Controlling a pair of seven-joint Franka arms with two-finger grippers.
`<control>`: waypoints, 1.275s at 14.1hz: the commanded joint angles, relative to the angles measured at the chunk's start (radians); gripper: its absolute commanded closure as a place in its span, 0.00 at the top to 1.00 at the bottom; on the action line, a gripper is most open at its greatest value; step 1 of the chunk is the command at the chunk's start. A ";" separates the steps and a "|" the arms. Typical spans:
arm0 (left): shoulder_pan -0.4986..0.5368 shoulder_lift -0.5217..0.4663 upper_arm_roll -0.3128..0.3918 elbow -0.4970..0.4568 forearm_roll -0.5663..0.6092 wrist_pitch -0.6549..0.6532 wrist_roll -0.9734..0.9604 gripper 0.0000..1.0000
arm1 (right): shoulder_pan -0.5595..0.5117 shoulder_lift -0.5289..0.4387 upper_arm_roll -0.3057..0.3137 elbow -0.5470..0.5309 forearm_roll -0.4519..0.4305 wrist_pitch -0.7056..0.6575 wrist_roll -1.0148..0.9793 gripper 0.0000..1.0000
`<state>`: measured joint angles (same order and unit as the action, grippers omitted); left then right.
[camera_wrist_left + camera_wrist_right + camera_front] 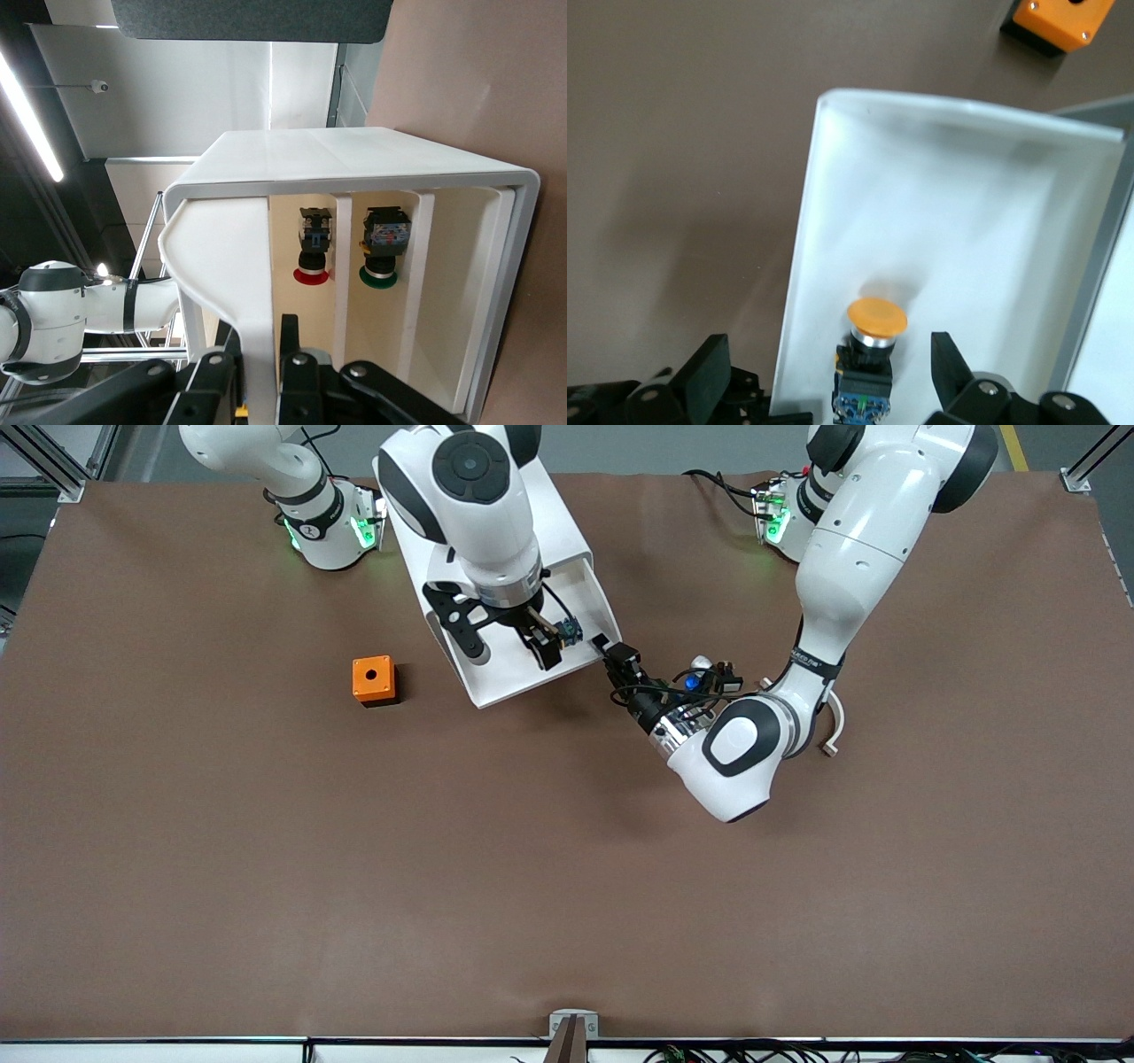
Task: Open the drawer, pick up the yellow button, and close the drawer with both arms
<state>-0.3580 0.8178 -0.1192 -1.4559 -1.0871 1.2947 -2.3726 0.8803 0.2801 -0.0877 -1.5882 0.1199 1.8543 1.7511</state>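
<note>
Toward the robots' bases on the brown worktop point(266, 850), the white cabinet point(567, 522) is standing with its top drawer point(532, 669) pulled out toward the front camera. The right arm is reaching down over this open drawer, and the right claw point(518, 642) is hanging above the tray with its fingers point(948, 367) spread apart and gripping nothing. One finger is sitting beyond the tray's front wall and the other over the tray, as the right wrist view is showing.

The button point(871, 350) is lying on the drawer floor, on its side, with its orange cap point(877, 317) pointing toward the drawer's side wall and its black body with a bluish end lying below the released fingers. In the front view only the bluish end point(570, 633) is showing, just beside the right claw.

The left arm is reaching in from its end of the worktop, and the left claw point(609, 654) is sitting at the drawer's front corner. The left wrist view is showing its fingers point(288, 354) slightly apart on either side of the drawer front point(239, 292). That view is also showing two lower compartments, one holding a red-capped part point(312, 252) and one a green-capped part point(384, 248).

An orange cube point(373, 679) with a hole is resting on the worktop, well apart from the drawer toward the right arm's end.
</note>
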 commanded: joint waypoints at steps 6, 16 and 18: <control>0.039 0.004 0.004 0.103 -0.008 0.005 0.526 0.99 | 0.085 0.082 -0.015 0.004 -0.040 0.057 0.142 1.00; 0.019 -0.057 0.092 0.223 0.300 0.084 1.255 0.99 | 0.111 0.103 -0.012 -0.006 -0.036 0.026 0.145 0.73; 0.017 -0.083 0.082 0.223 0.398 0.181 1.351 0.99 | 0.118 0.103 -0.013 -0.006 -0.034 0.025 0.143 0.42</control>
<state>-0.3177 0.7850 -0.0459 -1.2232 -0.7689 1.4006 -1.1046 0.9770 0.3867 -0.0890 -1.5920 0.0935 1.8882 1.8778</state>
